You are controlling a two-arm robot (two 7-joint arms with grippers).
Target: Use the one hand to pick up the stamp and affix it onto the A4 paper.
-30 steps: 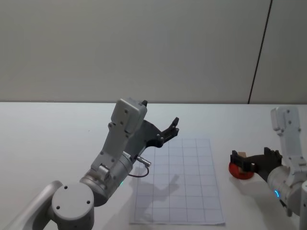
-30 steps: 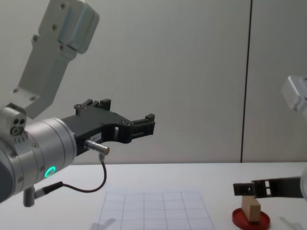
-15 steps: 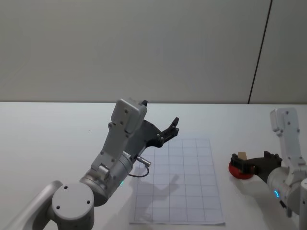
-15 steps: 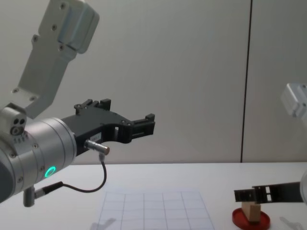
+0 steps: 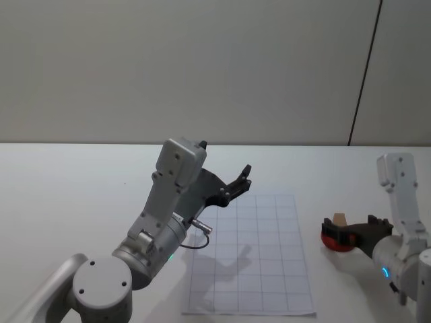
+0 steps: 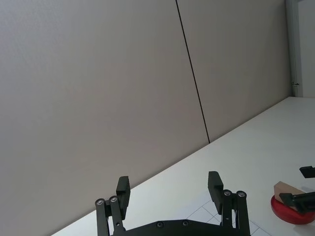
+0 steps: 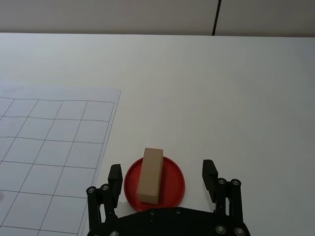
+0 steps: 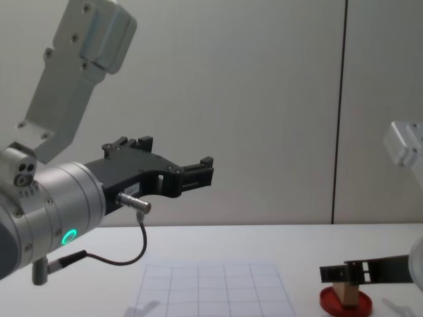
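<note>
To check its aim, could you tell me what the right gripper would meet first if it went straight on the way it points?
Probably the stamp, which lies on the red pad between the open fingers of the right gripper, though depth is unclear.

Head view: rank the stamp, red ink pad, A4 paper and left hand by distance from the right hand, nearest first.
1. stamp, between the open fingers of the right hand; the red ink pad beneath it is too close to rank apart.
2. A4 paper, lying flat to its left.
3. left hand, raised at the paper's far left side.
</note>
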